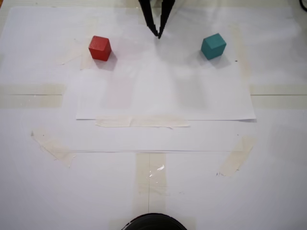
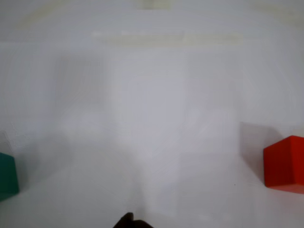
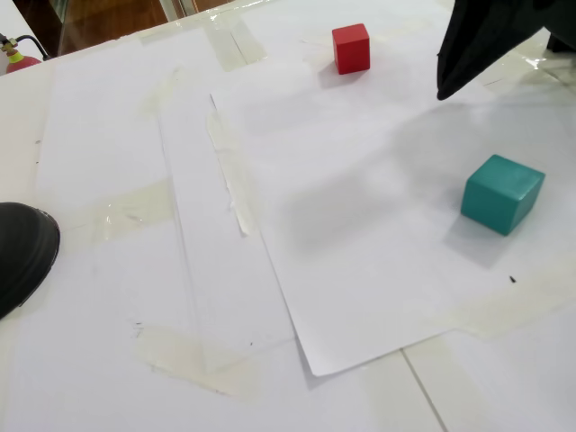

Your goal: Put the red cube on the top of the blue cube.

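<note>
One red cube (image 1: 100,48), one blue cube (image 1: 213,46)

White paper sheets (image 1: 163,96) taped over table; wooden floor (image 3: 108,18) beyond; even light.

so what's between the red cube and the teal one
Only bare white paper on the surface. In a fixed view the gripper hangs between red cube and teal cube, touching neither.

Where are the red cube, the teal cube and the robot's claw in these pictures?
red cube (image 1: 100,48): a fixed view, near its top front edge.
teal cube (image 1: 213,46): a fixed view, middle of the cube.
gripper (image 1: 158,34): a fixed view, between the dark fingertips.
</note>
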Controlling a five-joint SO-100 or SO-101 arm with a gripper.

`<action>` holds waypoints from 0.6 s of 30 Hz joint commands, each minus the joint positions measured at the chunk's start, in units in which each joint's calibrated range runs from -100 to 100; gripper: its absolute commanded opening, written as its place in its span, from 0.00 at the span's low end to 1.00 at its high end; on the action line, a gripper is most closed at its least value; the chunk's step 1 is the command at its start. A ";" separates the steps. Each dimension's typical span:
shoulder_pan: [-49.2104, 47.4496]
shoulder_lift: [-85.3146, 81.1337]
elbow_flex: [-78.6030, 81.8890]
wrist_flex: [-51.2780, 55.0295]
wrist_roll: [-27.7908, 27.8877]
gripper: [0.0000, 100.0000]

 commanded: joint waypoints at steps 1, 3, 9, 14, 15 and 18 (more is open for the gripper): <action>-1.68 -0.55 -3.54 -0.51 9.82 0.00; -1.68 -0.55 -3.54 -0.51 9.82 0.00; -1.68 -0.55 -3.54 -0.51 9.87 0.00; -1.68 -0.55 -3.82 -0.59 10.60 0.00; -1.52 -0.55 -3.91 -0.43 10.74 0.00; -1.45 -0.55 -5.91 1.85 10.84 0.00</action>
